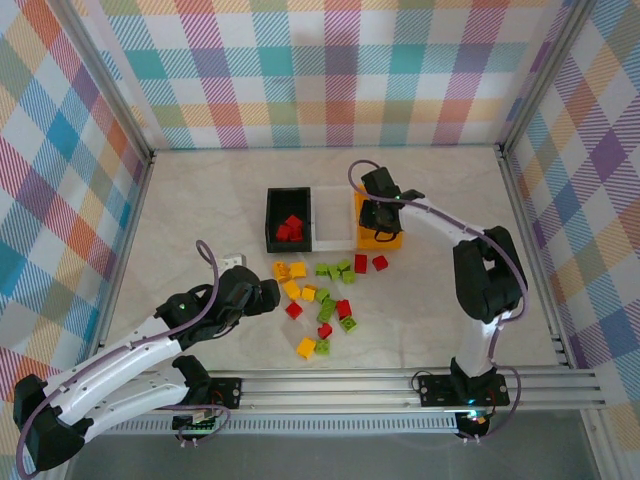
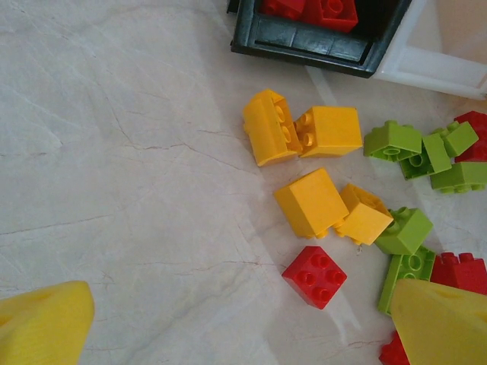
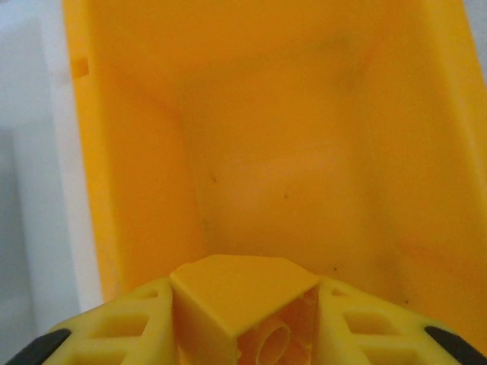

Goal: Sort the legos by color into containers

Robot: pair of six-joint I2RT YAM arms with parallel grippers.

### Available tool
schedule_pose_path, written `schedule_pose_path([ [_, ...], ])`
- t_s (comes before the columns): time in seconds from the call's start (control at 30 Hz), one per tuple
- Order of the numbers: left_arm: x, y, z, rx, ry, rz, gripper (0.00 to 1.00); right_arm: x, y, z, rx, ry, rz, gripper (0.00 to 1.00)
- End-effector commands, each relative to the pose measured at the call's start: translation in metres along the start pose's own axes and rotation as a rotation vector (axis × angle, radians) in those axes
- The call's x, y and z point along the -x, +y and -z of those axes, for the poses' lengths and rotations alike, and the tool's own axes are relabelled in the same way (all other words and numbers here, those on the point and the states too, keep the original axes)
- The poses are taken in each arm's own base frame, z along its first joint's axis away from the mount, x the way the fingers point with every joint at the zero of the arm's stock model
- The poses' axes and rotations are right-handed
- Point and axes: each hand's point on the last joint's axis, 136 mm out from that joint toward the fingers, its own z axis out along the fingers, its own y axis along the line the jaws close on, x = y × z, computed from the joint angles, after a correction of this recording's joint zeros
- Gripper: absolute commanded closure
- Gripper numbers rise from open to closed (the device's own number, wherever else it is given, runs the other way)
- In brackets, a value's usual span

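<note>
The right gripper (image 3: 243,334) hangs over the orange bin (image 3: 304,114). Its two fingers are squeezed on a yellow-orange brick (image 3: 221,300), up above the bin's floor. The left gripper (image 1: 262,296) is low over the table (image 1: 190,200), its fingers spread wide apart and holding nothing. Just beside it lie the loose legos (image 1: 322,296), red, yellow-orange and green, all mixed. The black bin (image 1: 271,215) has red bricks (image 1: 290,229) in it. The white bin (image 1: 333,243) sits between the black one and the orange one
</note>
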Motion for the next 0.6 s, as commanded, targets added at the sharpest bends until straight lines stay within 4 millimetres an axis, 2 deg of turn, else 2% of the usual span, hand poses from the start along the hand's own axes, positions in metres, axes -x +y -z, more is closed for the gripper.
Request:
schedule_pose_path([
  [0.0, -0.002, 0.009, 0.001, 0.037, -0.006, -0.016, 0.00, 0.017, 0.011, 0.012, 0.037, -0.049, 0.025, 0.65],
  [0.1, -0.002, 0.009, 0.000, 0.040, -0.010, -0.019, 0.00, 0.021, 0.016, 0.025, 0.061, -0.077, 0.038, 0.65],
  [0.17, -0.001, 0.009, -0.001, 0.041, -0.012, -0.021, 0.00, 0.021, 0.026, 0.038, 0.105, -0.110, 0.069, 0.65],
  [0.23, -0.002, 0.008, -0.003, 0.039, -0.010, -0.021, 0.00, 0.018, 0.044, 0.049, 0.168, -0.128, 0.117, 0.64],
  [0.33, -0.004, 0.006, -0.007, 0.039, 0.000, -0.026, 0.00, 0.013, 0.073, 0.056, 0.214, -0.114, 0.191, 0.63],
  [0.4, -0.005, 0.006, -0.008, 0.047, 0.006, -0.031, 0.00, 0.011, 0.082, 0.051, 0.222, -0.100, 0.197, 0.62],
  [0.57, -0.006, 0.008, -0.008, 0.055, 0.012, -0.032, 0.00, 0.012, 0.088, 0.027, 0.200, -0.071, 0.189, 0.60],
])
